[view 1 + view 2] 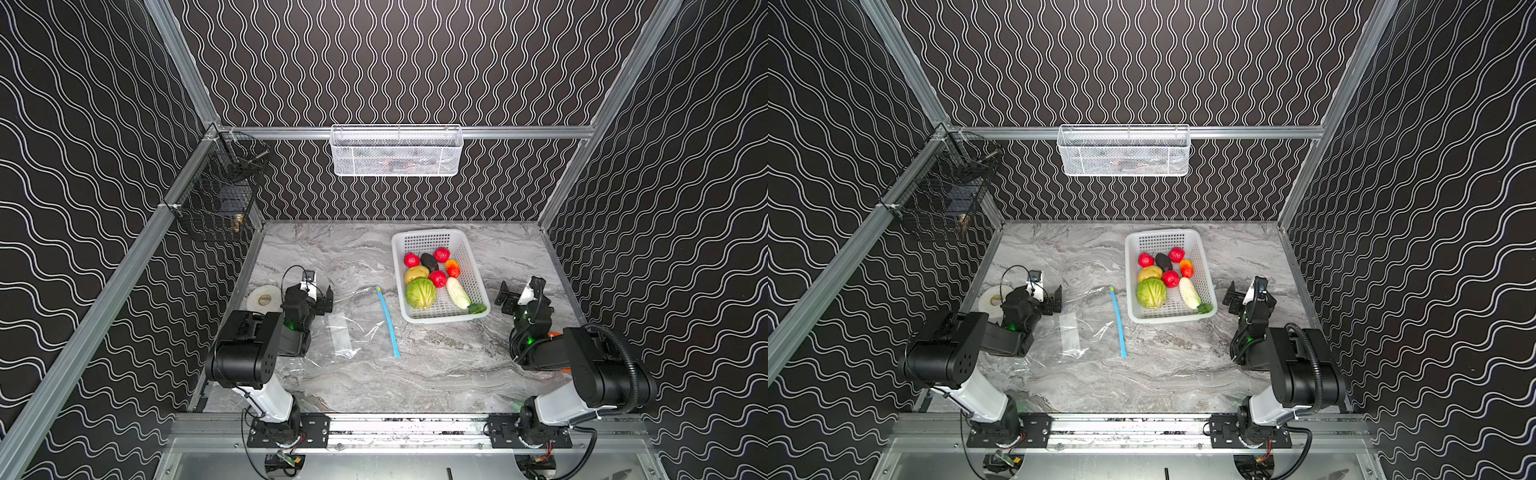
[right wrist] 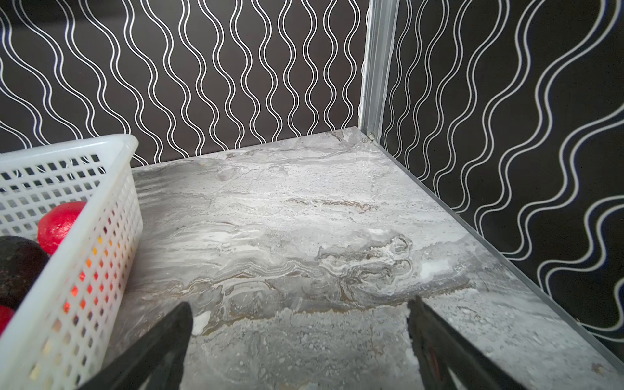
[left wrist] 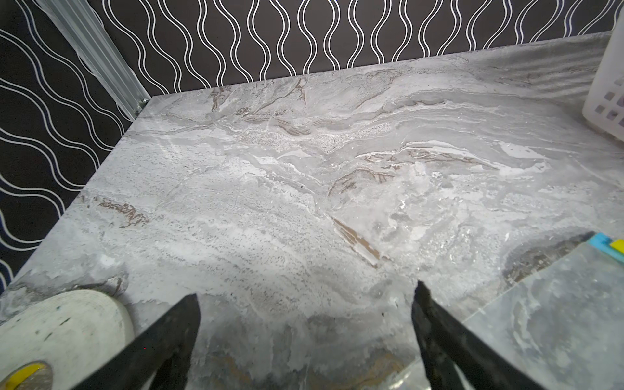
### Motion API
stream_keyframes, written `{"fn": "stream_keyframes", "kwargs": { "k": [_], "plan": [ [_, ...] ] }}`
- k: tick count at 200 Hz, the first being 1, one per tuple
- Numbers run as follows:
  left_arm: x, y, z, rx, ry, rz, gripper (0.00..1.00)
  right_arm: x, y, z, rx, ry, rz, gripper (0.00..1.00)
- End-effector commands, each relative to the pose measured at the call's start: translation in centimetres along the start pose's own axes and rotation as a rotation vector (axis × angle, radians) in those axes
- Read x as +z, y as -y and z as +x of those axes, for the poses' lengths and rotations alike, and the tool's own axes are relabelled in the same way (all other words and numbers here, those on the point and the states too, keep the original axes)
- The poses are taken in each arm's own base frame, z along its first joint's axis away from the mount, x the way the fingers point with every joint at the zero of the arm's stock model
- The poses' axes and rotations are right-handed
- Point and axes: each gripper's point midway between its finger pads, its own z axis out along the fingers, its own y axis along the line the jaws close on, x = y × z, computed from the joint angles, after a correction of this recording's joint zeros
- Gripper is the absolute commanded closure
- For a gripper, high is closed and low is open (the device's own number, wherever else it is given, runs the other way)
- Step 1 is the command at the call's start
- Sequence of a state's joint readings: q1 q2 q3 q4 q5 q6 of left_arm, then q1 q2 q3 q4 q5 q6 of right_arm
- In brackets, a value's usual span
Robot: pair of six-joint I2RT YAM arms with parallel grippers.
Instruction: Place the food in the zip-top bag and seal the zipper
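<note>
Nothing is bagged yet: my left tool [image 1: 326, 301] and right tool [image 1: 504, 298] gape wide and empty, and the food [image 1: 420, 293] lies in the white basket [image 1: 440, 235]. Next I'd part the zip-top bag [image 1: 353, 328] at its zipper [image 1: 386, 320].

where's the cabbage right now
In both top views the green cabbage lies in the white basket's front-left corner, beside the yellow potato, left of the white radish.

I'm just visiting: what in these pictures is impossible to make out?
In both top views:
white mesh basket on the back rail: contents blurred behind its mesh.
black wire basket: contents dark, too small.
zip-top bag: one edge hidden under the left arm.
zipper: too thin to tell whether sealed.
</note>
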State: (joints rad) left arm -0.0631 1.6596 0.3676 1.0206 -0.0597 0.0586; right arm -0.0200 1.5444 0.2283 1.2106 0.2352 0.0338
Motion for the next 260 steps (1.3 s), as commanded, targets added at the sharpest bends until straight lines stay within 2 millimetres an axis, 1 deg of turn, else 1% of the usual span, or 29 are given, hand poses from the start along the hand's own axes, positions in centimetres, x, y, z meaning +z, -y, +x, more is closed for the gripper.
{"fn": "stream_keyframes", "kwargs": {
  "k": [1, 15, 17, 19, 32, 35, 51, 57, 69, 78, 83, 93, 99, 103, 111, 121, 129, 147, 167, 193, 216, 238, 260],
  "plan": [
    [0.1, -0.8, -0.8, 0.004, 0.002, -0.044, 0.01, -0.4, 1.0, -1.7, 0.034, 0.069, 0.06, 0.01],
    [0.5, -0.9, -1.5, 0.005, -0.024, -0.054, 0.01, -0.6, 0.8, -1.7, 0.029, 0.063, 0.045, 0.01],
    [0.6, -0.9, -1.3, 0.007, -0.041, -0.057, 0.01, -0.6, 0.7, -1.7, 0.027, 0.066, 0.043, 0.01],
    [0.8, -1.0, -1.6, 0.008, -0.043, -0.061, 0.01, -0.6, 0.7, -1.7, 0.026, 0.067, 0.041, 0.01],
    [1.7, -1.2, -1.7, 0.013, -0.125, -0.068, 0.01, -0.9, 0.4, -1.9, 0.015, 0.085, 0.036, 0.01],
    [2.0, -1.3, -2.0, 0.012, -0.133, -0.073, 0.01, -1.0, 0.4, -2.0, 0.012, 0.09, 0.034, 0.01],
    [2.6, -1.9, -1.9, 0.004, -0.209, -0.106, 0.01, -1.4, -0.3, -2.3, -0.013, 0.108, 0.018, 0.01],
    [2.6, -2.1, -2.1, 0.001, -0.218, -0.119, 0.01, -1.4, -0.4, -2.4, -0.017, 0.111, 0.019, 0.01],
    [2.4, -2.5, -2.7, -0.005, -0.214, -0.14, 0.01, -1.5, 0.0, -3.1, -0.012, 0.116, 0.054, 0.01],
    [2.0, -3.0, -3.6, -0.024, -0.201, -0.164, 0.01, -1.4, 0.2, -3.5, -0.005, 0.095, 0.069, 0.01],
    [1.7, -3.4, -4.4, -0.052, -0.187, -0.186, 0.01, -1.5, 0.2, -3.8, -0.006, 0.089, 0.069, 0.01],
    [1.4, -3.7, -5.3, -0.092, -0.201, -0.206, 0.01, -1.5, 0.0, -4.5, -0.006, 0.083, 0.066, 0.01],
    [1.4, -3.6, -5.4, -0.108, -0.24, -0.215, 0.01, -1.6, 0.1, -4.9, 0.003, 0.074, 0.072, 0.01],
    [1.5, -3.7, -6.0, -0.123, -0.257, -0.229, 0.01, -1.6, 0.2, -5.2, 0.019, 0.073, 0.078, 0.01],
    [1.4, -3.8, -6.1, -0.147, -0.332, -0.263, 0.01, -1.7, 0.4, -5.8, 0.05, 0.064, 0.09, 0.01],
    [1.4, -3.6, -6.5, -0.172, -0.401, -0.296, 0.01, -1.7, 0.1, -6.6, 0.079, 0.04, 0.086, 0.01],
    [1.2, -3.5, -6.7, -0.178, -0.464, -0.318, 0.01, -1.5, -0.1, -6.8, 0.098, -0.006, 0.083, 0.01],
    [0.8, -2.9, -7.0, -0.17, -0.583, -0.367, 0.01, -1.5, -0.4, -7.5, 0.155, -0.09, 0.099, 0.01],
    [0.2, -1.7, -7.2, -0.182, -0.657, -0.352, 0.01, -1.9, -1.0, -7.9, 0.194, -0.158, 0.107, 0.01],
    [-0.7, 0.2, -7.3, -0.242, -0.666, -0.272, 0.01, -2.7, -1.6, -8.2, 0.217, -0.224, 0.125, 0.01],
    [-1.8, 2.1, -7.4, -0.242, -0.677, -0.215, 0.01, -3.3, -2.7, -8.1, 0.22, -0.284, 0.124, 0.01],
    [-2.6, 4.3, -7.0, -0.24, -0.726, -0.153, 0.01, -3.8, -3.9, -7.8, 0.193, -0.339, 0.128, 0.01],
    [-3.2, 6.1, -6.2, -0.264, -0.776, -0.104, 0.01, -4.2, -5.3, -7.4, 0.169, -0.389, 0.111, 0.01]
  ]
}}
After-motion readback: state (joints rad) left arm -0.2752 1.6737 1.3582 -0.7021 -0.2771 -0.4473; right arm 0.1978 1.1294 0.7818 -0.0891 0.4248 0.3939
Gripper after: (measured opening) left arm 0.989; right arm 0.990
